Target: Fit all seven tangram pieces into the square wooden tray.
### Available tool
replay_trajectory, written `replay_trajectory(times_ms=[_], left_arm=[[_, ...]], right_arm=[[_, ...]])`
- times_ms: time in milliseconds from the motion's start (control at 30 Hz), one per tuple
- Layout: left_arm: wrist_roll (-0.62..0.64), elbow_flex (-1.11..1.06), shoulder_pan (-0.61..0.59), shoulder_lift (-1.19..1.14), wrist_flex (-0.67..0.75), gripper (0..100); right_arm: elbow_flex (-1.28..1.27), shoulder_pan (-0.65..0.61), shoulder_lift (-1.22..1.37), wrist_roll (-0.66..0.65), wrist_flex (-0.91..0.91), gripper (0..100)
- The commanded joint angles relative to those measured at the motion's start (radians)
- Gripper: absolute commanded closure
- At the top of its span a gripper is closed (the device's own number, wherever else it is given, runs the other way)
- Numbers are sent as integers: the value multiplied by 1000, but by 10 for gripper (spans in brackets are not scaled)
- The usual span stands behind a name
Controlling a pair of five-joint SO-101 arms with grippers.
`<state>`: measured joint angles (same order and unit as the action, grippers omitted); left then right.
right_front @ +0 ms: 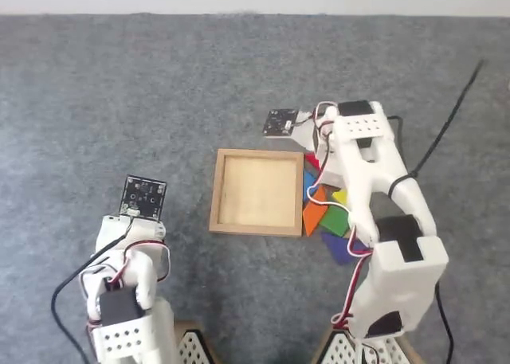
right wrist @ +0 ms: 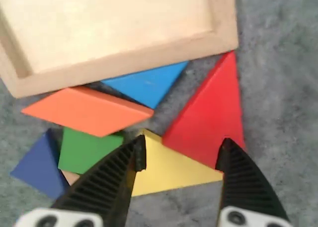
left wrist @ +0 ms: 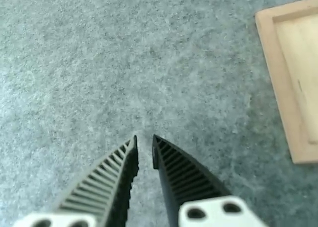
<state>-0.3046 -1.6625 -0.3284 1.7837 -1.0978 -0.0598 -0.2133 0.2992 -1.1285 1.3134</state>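
Left end effector nearly closed, empty, parked over grey tabletop, idle. Square wooden tray at centre, unfilled. Tangram pieces heaped against its right edge. Right end effector open, straddling yellow triangle, probably lining up a pick.

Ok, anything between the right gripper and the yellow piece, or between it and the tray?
Nothing visible blocks the open right gripper above the yellow triangle. The light blue triangle, orange parallelogram and red triangle lie between it and the wooden tray.
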Motion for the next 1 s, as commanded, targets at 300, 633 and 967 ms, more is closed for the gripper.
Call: replay_trajectory(times_ms=[300,633,967], left_arm=[[-15,7,6,11,32,937],[-15,1,6,11,34,937],[-15,1,6,11,34,937]], right_arm=[[54,48,101,-160,-90,658],[55,68,188,-196,-156,659],[71,91,189,-253,-143,660]])
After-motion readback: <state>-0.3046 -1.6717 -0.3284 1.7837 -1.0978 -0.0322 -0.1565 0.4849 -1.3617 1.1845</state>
